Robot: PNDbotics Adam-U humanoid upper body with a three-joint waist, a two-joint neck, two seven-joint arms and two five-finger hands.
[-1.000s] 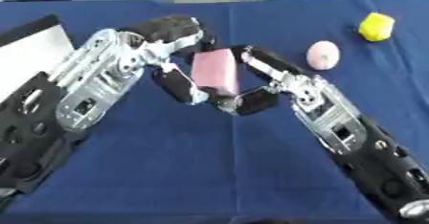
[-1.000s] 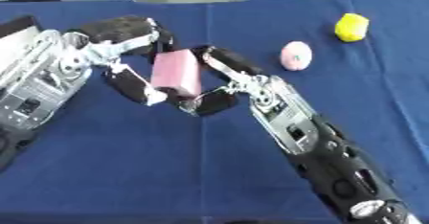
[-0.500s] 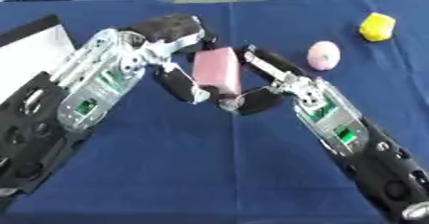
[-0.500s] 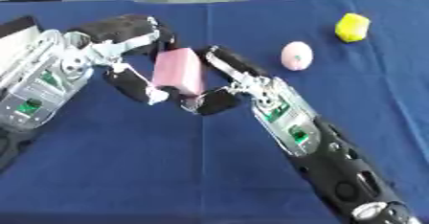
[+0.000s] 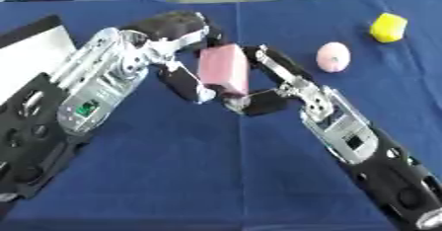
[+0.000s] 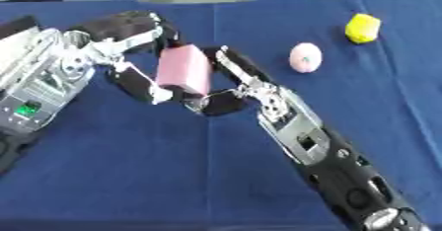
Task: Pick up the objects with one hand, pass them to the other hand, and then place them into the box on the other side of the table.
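A pink rectangular block (image 5: 224,69) hangs above the blue table's middle, held between both hands. My left hand (image 5: 175,25) comes in from the left, with its fingers curled over the block's top left and its thumb (image 5: 186,85) under the block's left edge. My right hand (image 6: 226,101) reaches up from the lower right. Its fingers (image 5: 278,65) lie along the block's right side and its thumb presses the bottom corner. A white box with a dark rim (image 5: 33,59) sits at the table's left edge.
A pink egg-shaped object (image 5: 333,57) lies right of the hands, and a yellow object (image 5: 387,27) lies beyond it near the far right. The blue cloth (image 5: 199,175) covers the table between the two forearms.
Both hands and the pink block stay in nearly the same spot. The right forearm has turned slightly.
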